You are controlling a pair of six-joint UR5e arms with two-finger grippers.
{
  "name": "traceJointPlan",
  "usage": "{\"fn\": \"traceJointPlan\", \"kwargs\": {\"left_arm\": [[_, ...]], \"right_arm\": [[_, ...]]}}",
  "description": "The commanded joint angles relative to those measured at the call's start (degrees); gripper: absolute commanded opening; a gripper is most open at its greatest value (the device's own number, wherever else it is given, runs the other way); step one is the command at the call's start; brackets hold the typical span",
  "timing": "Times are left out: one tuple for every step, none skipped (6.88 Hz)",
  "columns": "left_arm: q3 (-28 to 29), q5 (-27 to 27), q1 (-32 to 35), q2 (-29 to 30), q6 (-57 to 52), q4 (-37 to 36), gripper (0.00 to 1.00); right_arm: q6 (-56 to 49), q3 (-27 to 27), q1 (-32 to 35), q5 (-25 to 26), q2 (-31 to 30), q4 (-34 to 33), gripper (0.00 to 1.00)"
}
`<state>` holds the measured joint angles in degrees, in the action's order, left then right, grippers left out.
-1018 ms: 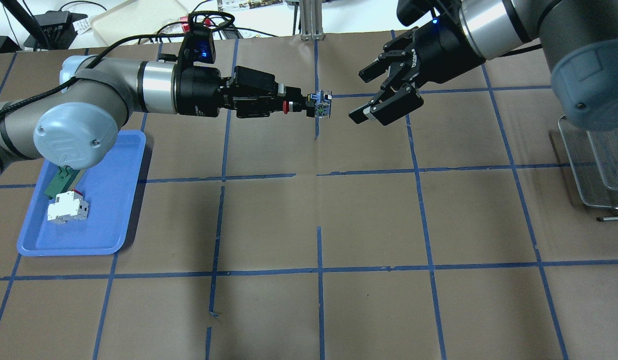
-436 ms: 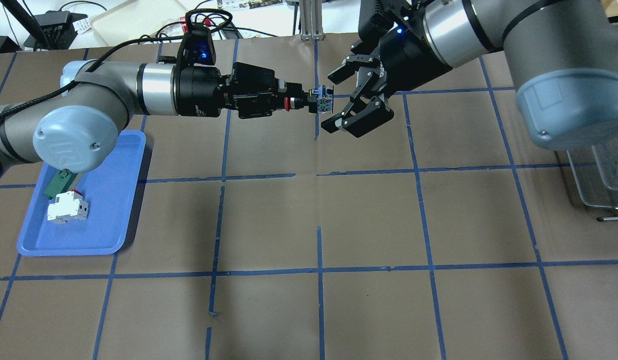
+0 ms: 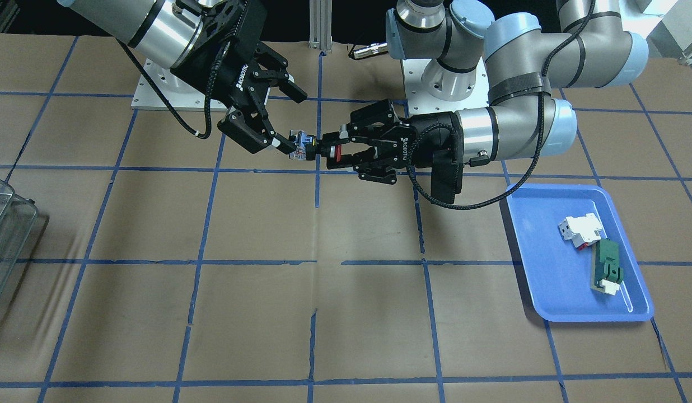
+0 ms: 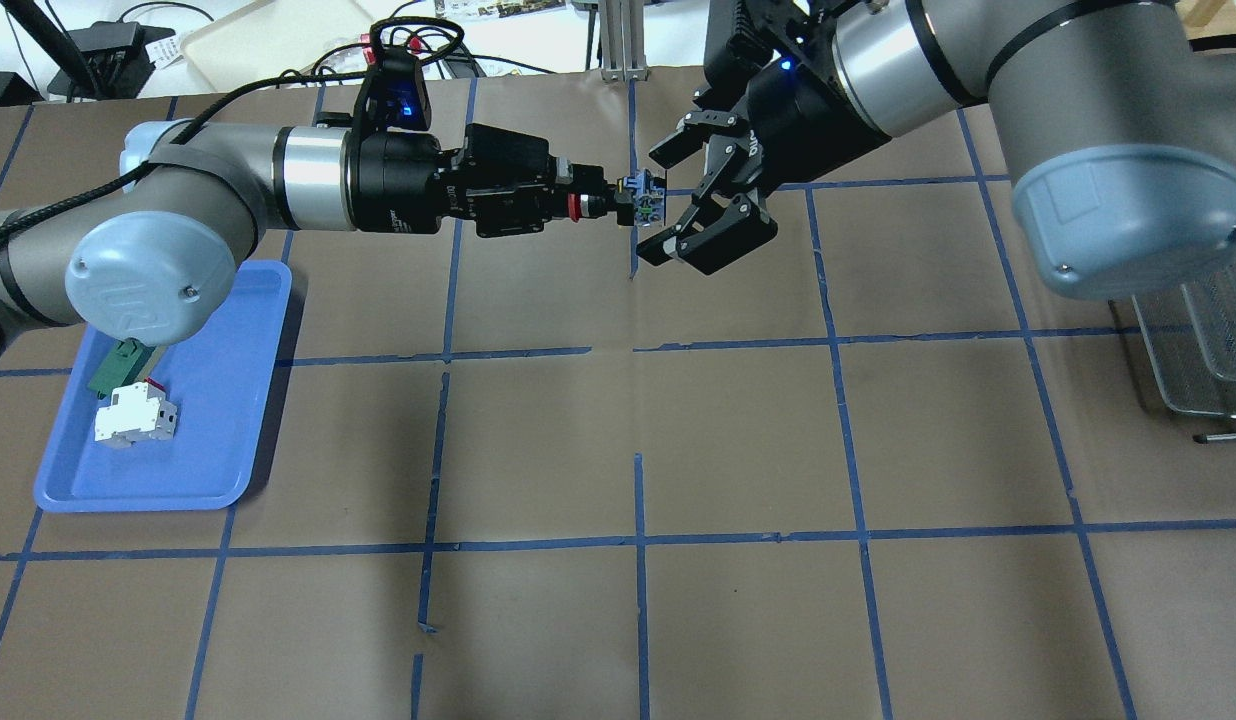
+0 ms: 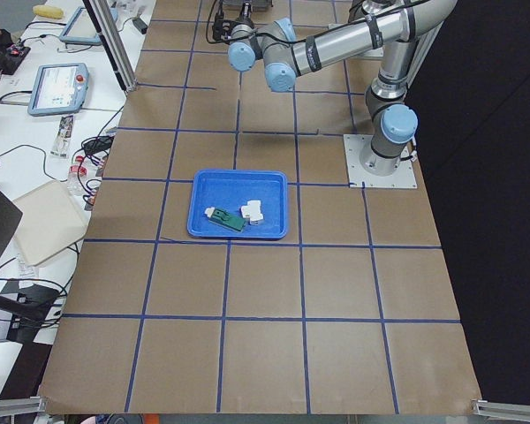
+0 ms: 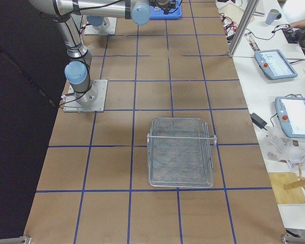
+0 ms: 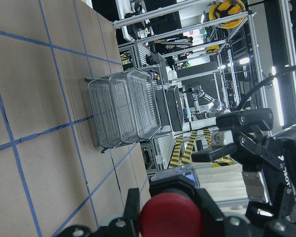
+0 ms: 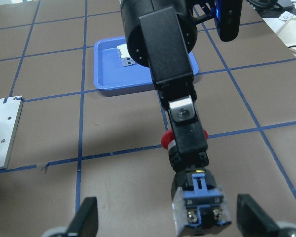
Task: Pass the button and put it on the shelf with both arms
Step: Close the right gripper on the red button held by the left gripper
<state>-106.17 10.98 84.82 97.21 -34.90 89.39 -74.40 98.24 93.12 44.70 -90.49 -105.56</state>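
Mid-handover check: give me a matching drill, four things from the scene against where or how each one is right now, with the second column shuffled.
Things:
1. button
2. right claw
3. shelf
4. blue tray

States:
A. holds the white-and-red block
B. open, fingers either side of the button
C. stands off on the robot's right side, far from both claws
D. held in mid-air by the shut left claw

Pairs: 1-D; 2-B; 3-C; 4-A

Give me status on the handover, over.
Left tool shut on the button, held in mid-air. Right tool open, straddling the button's far end, not clamped. Button between them. Shelf empty.
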Motion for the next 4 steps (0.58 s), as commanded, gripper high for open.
{"fn": "traceJointPlan", "kwargs": {"left_arm": [[0.0,0.0,0.0,0.0,0.0,0.0,0.00],[0.0,0.0,0.0,0.0,-0.1,0.0,0.00],[-0.2,0.0,0.0,0.0,-0.1,-0.1,0.00],[-0.2,0.0,0.0,0.0,-0.1,-0.1,0.00]], "right_arm": [[1.0,-0.7,0.7,0.6,2.9,-3.2,1.00],[6.9,-0.6,2.1,0.5,3.2,-5.9,1.00],[9.0,-0.7,3.6,0.6,3.4,-7.8,1.00],[8.8,-0.7,3.6,2.4,3.9,-7.7,0.79]]}}
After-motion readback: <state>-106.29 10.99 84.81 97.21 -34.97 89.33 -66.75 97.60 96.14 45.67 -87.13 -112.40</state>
